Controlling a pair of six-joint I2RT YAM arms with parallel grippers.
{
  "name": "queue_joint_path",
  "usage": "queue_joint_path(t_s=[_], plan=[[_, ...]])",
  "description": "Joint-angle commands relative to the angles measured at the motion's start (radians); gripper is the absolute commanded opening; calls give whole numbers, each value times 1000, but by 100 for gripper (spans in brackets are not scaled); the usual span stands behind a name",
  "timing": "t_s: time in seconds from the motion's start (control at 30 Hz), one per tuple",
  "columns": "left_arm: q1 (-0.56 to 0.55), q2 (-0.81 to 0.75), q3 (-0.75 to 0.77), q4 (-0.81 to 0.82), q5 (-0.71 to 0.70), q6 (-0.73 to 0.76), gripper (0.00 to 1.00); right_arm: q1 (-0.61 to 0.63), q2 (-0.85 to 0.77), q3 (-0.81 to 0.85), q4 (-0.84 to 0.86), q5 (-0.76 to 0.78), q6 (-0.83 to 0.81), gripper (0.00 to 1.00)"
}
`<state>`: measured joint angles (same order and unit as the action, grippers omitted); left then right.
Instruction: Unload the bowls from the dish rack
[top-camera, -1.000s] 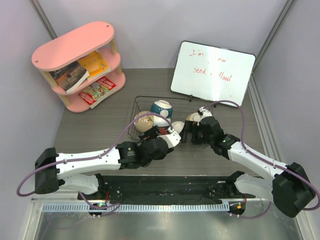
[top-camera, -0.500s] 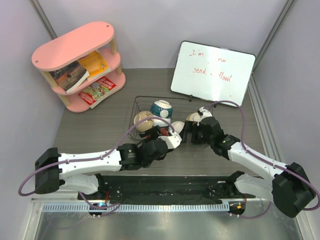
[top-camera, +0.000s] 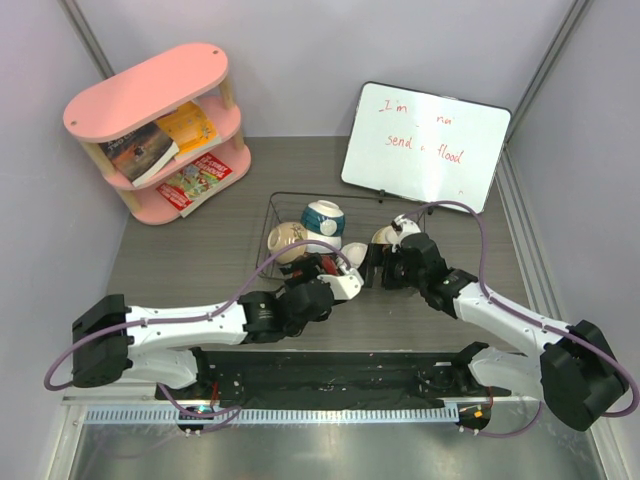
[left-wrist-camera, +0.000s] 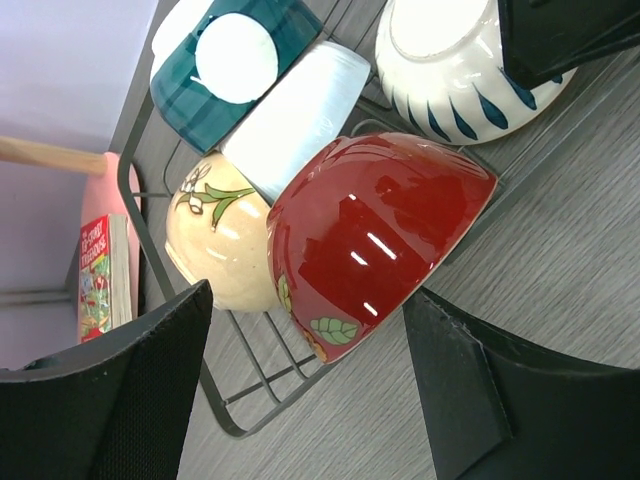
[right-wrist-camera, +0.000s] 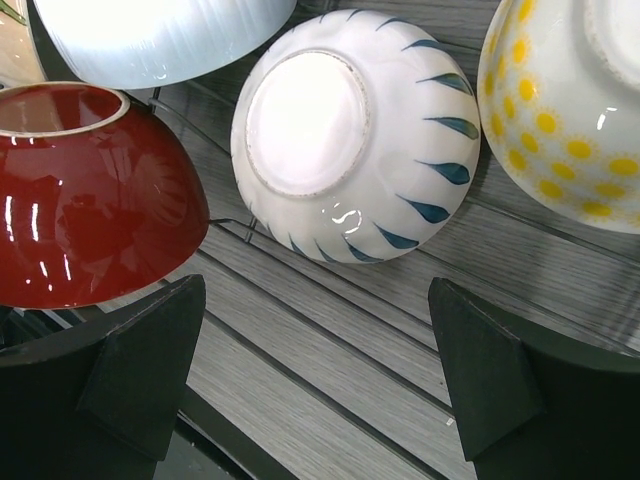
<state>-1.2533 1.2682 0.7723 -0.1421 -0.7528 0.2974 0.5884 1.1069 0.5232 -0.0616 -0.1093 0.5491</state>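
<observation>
The left gripper is held spread, its black fingers set on either side of the glossy red round ceramic bowl without being closed on it. The right gripper is opened wide over the upturned white bowl with blue teardrop strokes. Both bowls are propped in the black thin-wire dish rack, beside the cream flowered bowl and the yellow-dotted bowl.

Lilac walls enclose a grey wood-grain table with a whiteboard and a pink shelf of, seemingly, books.
</observation>
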Motion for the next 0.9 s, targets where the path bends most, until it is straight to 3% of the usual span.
queue_joint_path(t_s=[0.0,0.07,0.2,0.37,0.57,0.6,0.7,0.83,0.87], plan=[[23,28,-19,130,-14,31,76,16,33,-45,-132,-89,2,99],[23,39,-27,166,-26,39,74,16,37,-46,-126,-99,-1,99],[23,33,-89,280,-59,68,59,16,42,-49,-116,-107,-3,99],[23,25,-116,334,-91,75,48,16,45,-52,-104,-116,0,99],[23,-4,-116,315,-88,63,23,17,61,-68,-81,-132,6,98],[22,-12,-114,311,-88,59,13,16,62,-72,-78,-133,6,98],[20,-41,-110,291,-88,40,5,16,59,-81,-72,-133,11,98],[20,-64,-111,273,-88,29,9,16,60,-89,-63,-139,12,98],[22,-59,-111,271,-94,28,24,16,62,-89,-61,-142,12,98]])
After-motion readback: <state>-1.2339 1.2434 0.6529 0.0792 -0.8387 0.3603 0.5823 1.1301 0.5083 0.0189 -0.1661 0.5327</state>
